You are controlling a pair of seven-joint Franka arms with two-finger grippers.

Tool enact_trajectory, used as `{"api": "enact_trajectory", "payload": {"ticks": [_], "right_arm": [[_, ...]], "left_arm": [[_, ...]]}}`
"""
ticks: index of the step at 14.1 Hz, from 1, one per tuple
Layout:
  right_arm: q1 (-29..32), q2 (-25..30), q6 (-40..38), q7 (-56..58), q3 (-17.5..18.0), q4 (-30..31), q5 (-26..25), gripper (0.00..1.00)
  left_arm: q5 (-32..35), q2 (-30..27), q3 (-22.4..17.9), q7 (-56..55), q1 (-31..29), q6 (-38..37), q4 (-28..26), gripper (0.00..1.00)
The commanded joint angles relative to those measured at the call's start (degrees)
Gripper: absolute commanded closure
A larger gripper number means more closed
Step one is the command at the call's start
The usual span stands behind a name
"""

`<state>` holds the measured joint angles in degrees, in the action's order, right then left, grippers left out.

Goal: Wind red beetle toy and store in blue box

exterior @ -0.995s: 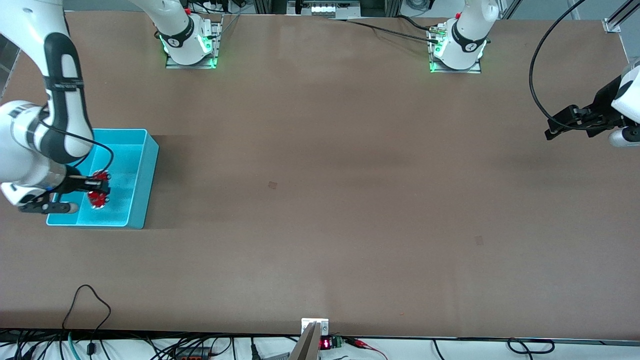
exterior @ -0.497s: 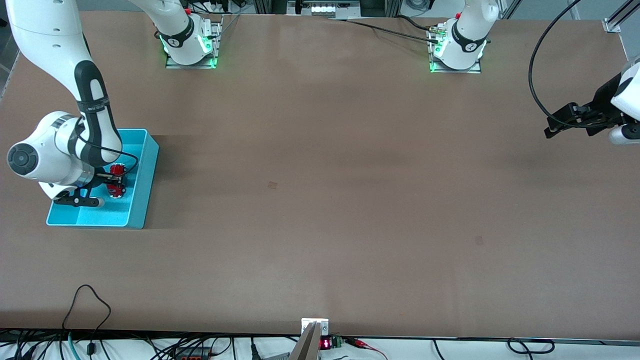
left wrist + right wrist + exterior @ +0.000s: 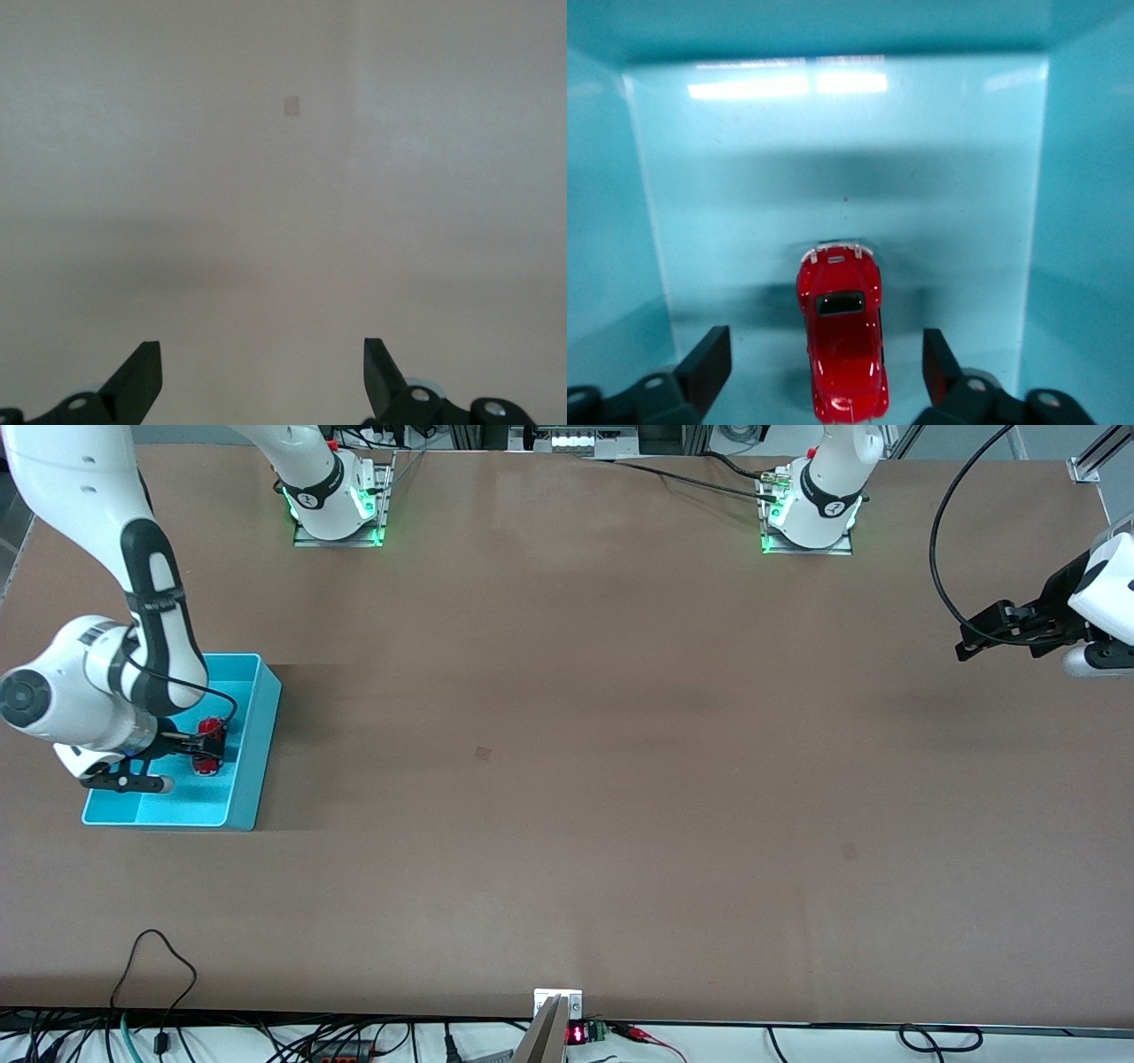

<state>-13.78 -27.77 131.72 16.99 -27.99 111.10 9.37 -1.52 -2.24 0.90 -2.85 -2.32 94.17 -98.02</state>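
Note:
The red beetle toy (image 3: 210,745) rests upright on the floor of the blue box (image 3: 251,755), which stands at the right arm's end of the table. In the right wrist view the toy (image 3: 842,345) lies on the box floor (image 3: 833,159) between the two fingers, clear of both. My right gripper (image 3: 193,747) is low inside the box, open, with a gap on each side of the toy (image 3: 826,347). My left gripper (image 3: 972,643) is open and empty in the air over the left arm's end of the table; its wrist view (image 3: 262,356) shows only bare tabletop.
The brown table (image 3: 567,779) carries only the box. A small square mark (image 3: 483,753) lies near its middle. Cables (image 3: 159,957) and a small device (image 3: 558,1010) sit at the edge nearest the front camera. The arm bases (image 3: 337,505) stand along the edge farthest from it.
The right gripper turned the toy upright, lowered it farther into the box and opened, leaving it on the box floor. The left gripper stayed nearly still.

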Motion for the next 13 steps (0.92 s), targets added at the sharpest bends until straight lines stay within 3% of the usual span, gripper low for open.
{"api": "enact_trajectory", "payload": {"ticks": [1, 2, 5, 6, 10, 13], "right_arm": [[0.2, 5.3, -11.8, -0.9, 0.6, -7.7, -5.4, 0.0], [1.1, 7.3, -17.1, -1.0, 1.4, -11.4, -5.6, 0.0], [10.8, 13.5, -30.8, -4.1, 13.9, -19.9, -7.3, 0.0], [12.6, 15.0, -35.0, -4.1, 16.3, -21.9, -7.9, 0.0], [15.7, 23.3, -44.9, -4.1, 20.6, -23.9, -8.1, 0.0], [15.7, 24.2, -46.0, -4.2, 21.3, -24.1, -8.1, 0.0]], "left_arm": [[-0.3, -0.8, 0.1, 1.0, -0.3, -0.7, 0.1, 0.0], [-0.2, -0.8, 0.1, 1.0, -0.3, -0.6, 0.1, 0.0], [-0.2, -0.8, 0.2, 1.0, -0.3, 1.1, 0.0, 0.0], [-0.2, -0.9, 0.2, 1.0, -0.3, 1.2, -0.1, 0.0], [-0.3, -1.9, 0.2, 1.0, -0.3, 1.4, -1.2, 0.0], [-0.2, -2.4, 0.2, 1.0, -0.3, 1.3, -1.7, 0.0]]}}
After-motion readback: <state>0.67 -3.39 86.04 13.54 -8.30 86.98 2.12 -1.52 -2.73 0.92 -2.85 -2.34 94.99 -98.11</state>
